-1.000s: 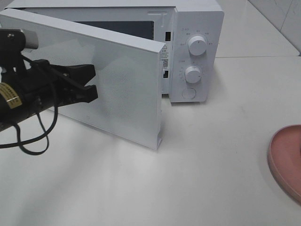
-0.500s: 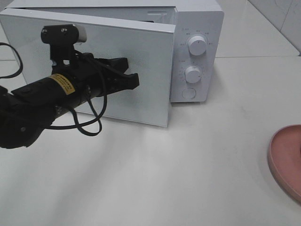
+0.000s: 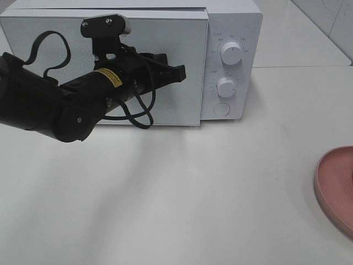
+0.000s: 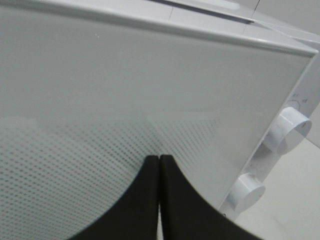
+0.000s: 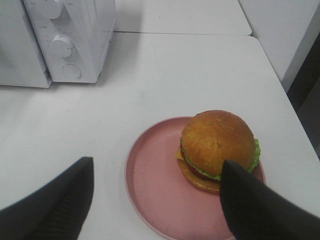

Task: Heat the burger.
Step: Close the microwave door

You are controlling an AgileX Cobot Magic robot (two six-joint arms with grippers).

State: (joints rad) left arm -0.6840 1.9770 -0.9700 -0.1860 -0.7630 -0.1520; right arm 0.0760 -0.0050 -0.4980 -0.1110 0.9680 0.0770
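The burger, a golden-brown bun with lettuce, tomato and cheese, sits on the pink plate in the right wrist view. In the exterior view only the plate's edge shows at the right border and the burger is out of frame. My right gripper is open and empty above the plate, with one finger beside the burger. The white microwave stands at the back. My left gripper is shut, its tips against the microwave door, which is still slightly ajar.
Two round knobs and a round button are on the microwave's right panel. The white table stretches between microwave and plate. The table's right edge runs near the plate.
The microwave door has swung from partly open to nearly closed. My left arm has moved right and toward the microwave with it. The plate has not moved.
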